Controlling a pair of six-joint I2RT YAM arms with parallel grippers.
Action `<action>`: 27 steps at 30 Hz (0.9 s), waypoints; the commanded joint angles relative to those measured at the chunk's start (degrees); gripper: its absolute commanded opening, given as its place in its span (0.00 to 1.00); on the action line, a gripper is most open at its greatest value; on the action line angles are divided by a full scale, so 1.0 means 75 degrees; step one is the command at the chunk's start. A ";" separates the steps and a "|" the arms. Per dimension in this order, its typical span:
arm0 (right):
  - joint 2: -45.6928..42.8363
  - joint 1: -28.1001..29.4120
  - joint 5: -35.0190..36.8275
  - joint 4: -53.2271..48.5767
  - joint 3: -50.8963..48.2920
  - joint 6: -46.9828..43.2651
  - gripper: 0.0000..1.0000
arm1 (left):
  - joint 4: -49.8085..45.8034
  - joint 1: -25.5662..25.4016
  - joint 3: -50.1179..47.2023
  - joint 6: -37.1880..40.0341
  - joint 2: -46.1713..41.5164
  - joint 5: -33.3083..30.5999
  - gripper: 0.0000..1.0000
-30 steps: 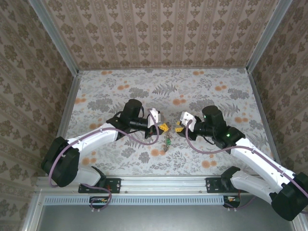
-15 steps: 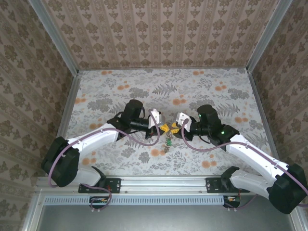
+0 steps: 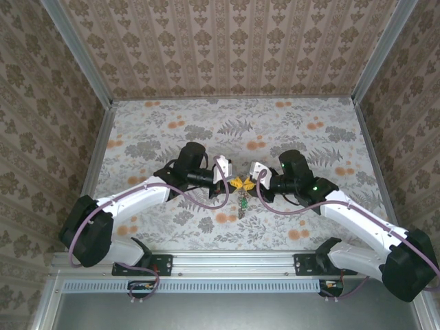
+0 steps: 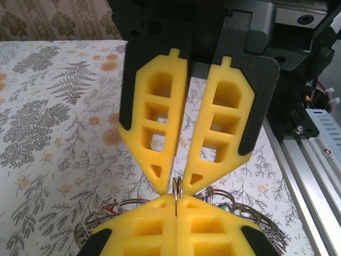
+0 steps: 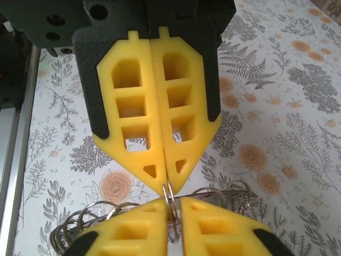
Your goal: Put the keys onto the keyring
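1. Holding the keyring (image 5: 169,200) between both grippers is the step judged to be in hand: a thin split ring of wire, seen edge-on, is pinched above the middle of the tabletop (image 3: 309,137), slightly toward its near edge.
2. The left gripper (image 5: 166,182) is seen with its yellow fingers pressed flat together and the ring's wire clamped at their tips.
3. The right gripper (image 4: 177,184) is drawn in to a narrow V, with its tips set against the same ring from the opposite side. A firm hold is judged likely, though the contact is too fine to be confirmed.
4. The keys (image 3: 243,205) are seen as a small cluster hanging just below the two sets of fingertips, between them and the near edge. Whether any is already threaded cannot be told.
5. A bunch of wire loops (image 5: 85,221) is visible beneath the fingers.
6. The next move is judged to call for the coil to be parted or turned steadily, so that a key's hole can be fed along it without slipping.
7. The left arm (image 3: 137,196) and right arm (image 3: 357,216) are stretched forward from the near edge and bent inward, wrists facing each other, fingers tip to tip.
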 commanded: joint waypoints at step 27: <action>-0.0137 0.0030 -0.0184 -0.0374 0.0358 -0.0184 0.00 | -0.1912 -0.0242 0.1070 0.1371 0.0216 -0.0448 0.27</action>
